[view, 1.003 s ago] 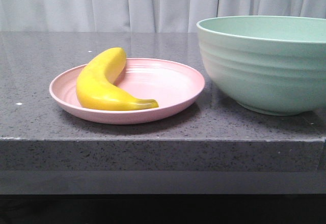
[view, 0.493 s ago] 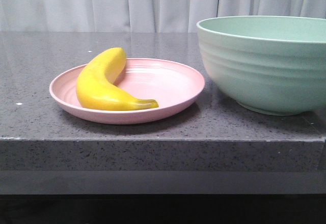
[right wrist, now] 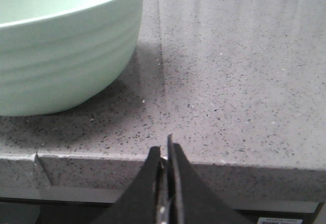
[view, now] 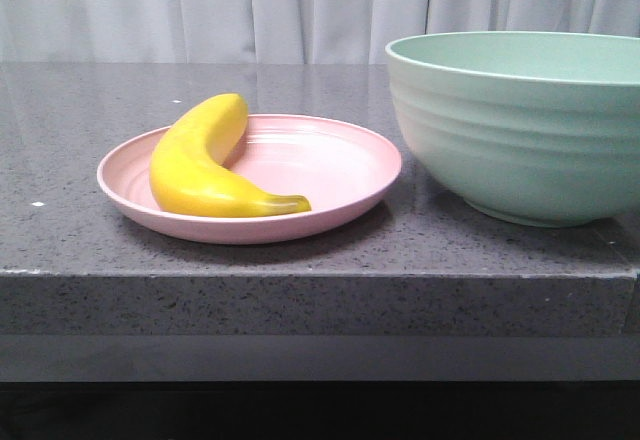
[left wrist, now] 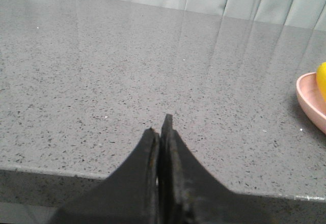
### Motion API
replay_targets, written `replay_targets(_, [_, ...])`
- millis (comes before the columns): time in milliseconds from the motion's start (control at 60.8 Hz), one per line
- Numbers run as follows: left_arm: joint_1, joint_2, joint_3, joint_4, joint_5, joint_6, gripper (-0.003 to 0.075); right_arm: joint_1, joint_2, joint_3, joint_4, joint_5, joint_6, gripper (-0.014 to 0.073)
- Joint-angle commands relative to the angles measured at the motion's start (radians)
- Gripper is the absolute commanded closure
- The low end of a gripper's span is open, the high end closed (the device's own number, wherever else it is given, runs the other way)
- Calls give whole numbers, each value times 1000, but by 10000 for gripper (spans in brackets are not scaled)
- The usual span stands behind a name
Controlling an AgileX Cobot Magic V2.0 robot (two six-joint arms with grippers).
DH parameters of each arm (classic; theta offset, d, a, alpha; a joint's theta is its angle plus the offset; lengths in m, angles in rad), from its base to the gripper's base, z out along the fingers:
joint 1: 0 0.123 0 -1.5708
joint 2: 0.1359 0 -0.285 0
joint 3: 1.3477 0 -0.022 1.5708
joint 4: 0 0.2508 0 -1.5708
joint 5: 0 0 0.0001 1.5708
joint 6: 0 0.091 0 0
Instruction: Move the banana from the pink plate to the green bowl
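- L gripper (left wrist: 160,127): jaws pressed together, empty, at near counter edge, well short of the plate.
- R gripper (right wrist: 165,150): jaws closed, empty, near edge beside green bowl (view: 520,125).
- Banana (view: 200,165) lies on pink plate's (view: 340,175) left half, stem tip toward centre.
- Bowl just right of plate; interior partly visible.
- Progress: nil; approach, grasp, lift, drop all remain.

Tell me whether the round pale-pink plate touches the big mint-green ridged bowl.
Apart. The front view shows grey countertop between the pink plate rim and the green bowl base.

Banana (view: 200,165) on plate (view: 340,175) (bowl (view: 520,130) rightward)
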Motion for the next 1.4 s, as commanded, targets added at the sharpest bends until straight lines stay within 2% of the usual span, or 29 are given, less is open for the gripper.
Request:
replay_targets(0, [-1, -18, 2, -6, -86, -4, 741, -6, -22, 1, -9, -76, 2, 652])
replay_targets(608, [-1, -18, 2, -6, -103, -4, 741, -6, -22, 1, -7, -78, 2, 652])
replay_targets(707, [-1, -18, 0, -6, -157, -4, 741, -6, -22, 0, 20, -117, 2, 652])
replay_targets(772, [-1, -18, -21, -6, -195, -4, 741, -6, -22, -12, 47, -153, 2, 652])
replay_targets(904, [-1, -1, -127, -6, -164, -4, 741, -6, -15, -111, 49, -113, 2, 652])
replay_targets(1101, [-1, 209, -343, 5, -69, -4, 741, -6, 126, -333, 49, -17, 1, 652])
replay_targets(1249, [-1, 447, -480, 5, -73, -4, 741, -6, 306, -473, 42, -14, 1, 652])
replay_targets(1381, [-1, 554, -547, 1, -80, -4, 741, -6, 402, -540, 40, 25, 1, 652])
